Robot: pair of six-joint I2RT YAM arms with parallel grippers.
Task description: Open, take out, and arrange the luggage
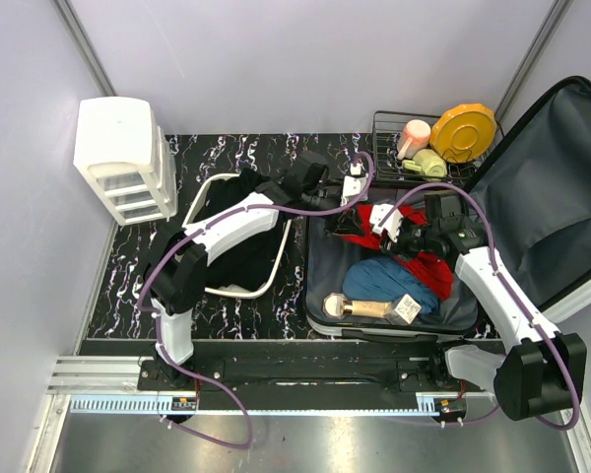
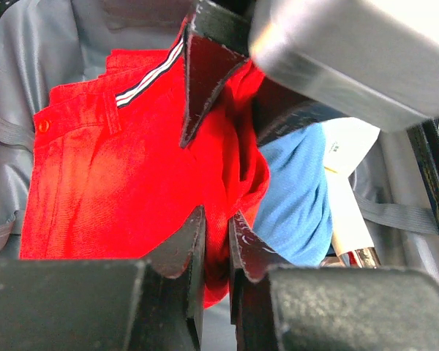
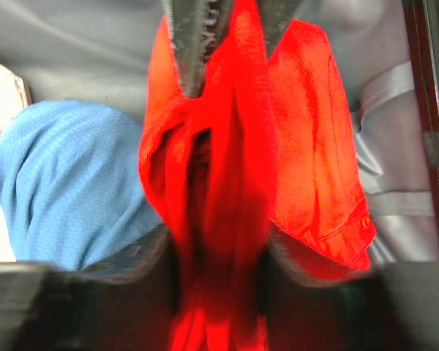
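Observation:
The luggage lies open on the table, its dark grey lined lid leaning up at the right. A red garment lies in it over a blue garment. My left gripper reaches over the suitcase's left edge, and in the left wrist view its jaws are shut on a fold of the red garment. My right gripper is close beside it. In the right wrist view it is closing on a bunched strip of the red garment, with the blue garment at the left.
A white tub with black clothing stands left of the suitcase. A white drawer unit is at the back left. A wire rack with a yellow plate, pink cup and green item is at the back right. A cream bottle lies in the suitcase front.

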